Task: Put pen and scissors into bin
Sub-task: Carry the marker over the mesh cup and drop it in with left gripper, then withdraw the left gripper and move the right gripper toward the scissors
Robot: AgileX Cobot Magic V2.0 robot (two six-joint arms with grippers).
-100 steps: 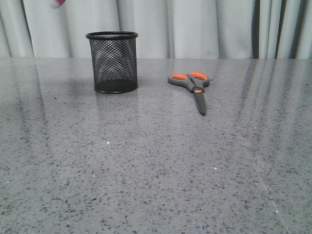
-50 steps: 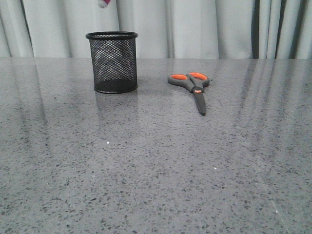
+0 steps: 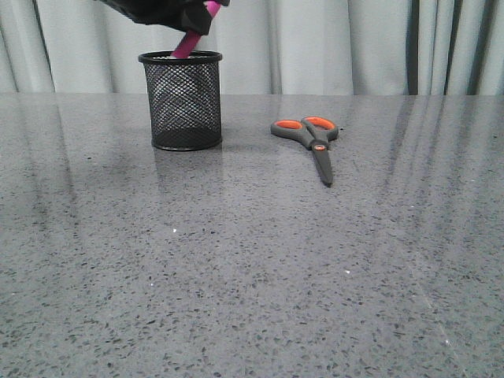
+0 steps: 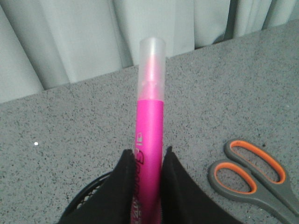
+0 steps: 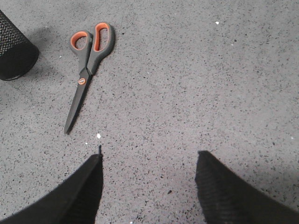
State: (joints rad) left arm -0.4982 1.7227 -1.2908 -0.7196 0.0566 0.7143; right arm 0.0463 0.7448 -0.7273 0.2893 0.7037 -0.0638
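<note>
The right pincer (image 5: 148, 179) hangs open over the grey speckled bench (image 3: 252, 268). Beyond it, right of the black mesh bin (image 3: 182, 100), the scissors (image 3: 309, 142) lie flat, blades pointing toward the camera. Above the bin's rim, the left pincer (image 3: 191, 20) grips the pink pen (image 3: 190, 39), tilted, lower end inside the bin

One pen (image 3: 189, 41) – one scissors (image 3: 310, 140) – one bin (image 3: 182, 101); bin contents probably nil, mesh obscures.
</note>
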